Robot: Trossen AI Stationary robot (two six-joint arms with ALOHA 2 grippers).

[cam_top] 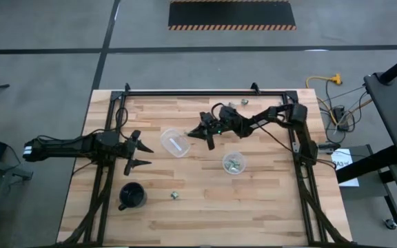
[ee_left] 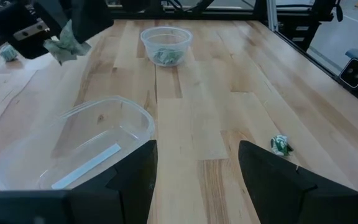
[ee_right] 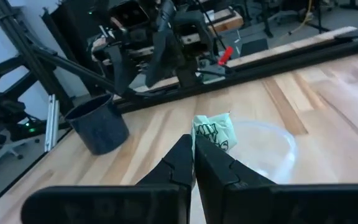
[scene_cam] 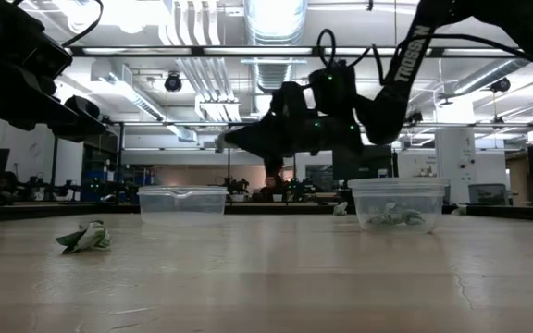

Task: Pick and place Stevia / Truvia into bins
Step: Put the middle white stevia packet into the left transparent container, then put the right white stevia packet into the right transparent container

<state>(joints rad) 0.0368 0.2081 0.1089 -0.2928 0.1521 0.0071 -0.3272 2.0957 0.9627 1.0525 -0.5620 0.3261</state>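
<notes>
Your right gripper (cam_top: 205, 136), pinched on a Stevia packet (ee_right: 215, 135), hangs beside the near-empty bin (cam_top: 175, 143) mid-table (other bin (cam_top: 233, 163) already stocked); loose packet (cam_top: 174, 195) near the front edge remains; left gripper (cam_top: 142, 152) waits open.

The right arm reaches in from the far right toward the middle of the worktop, its right claw (cam_top: 200, 134) clamped tight, fingers pressed together. The left arm lies level along the left side, its left claw (cam_top: 140, 153) spread wide and pointing right.
</notes>
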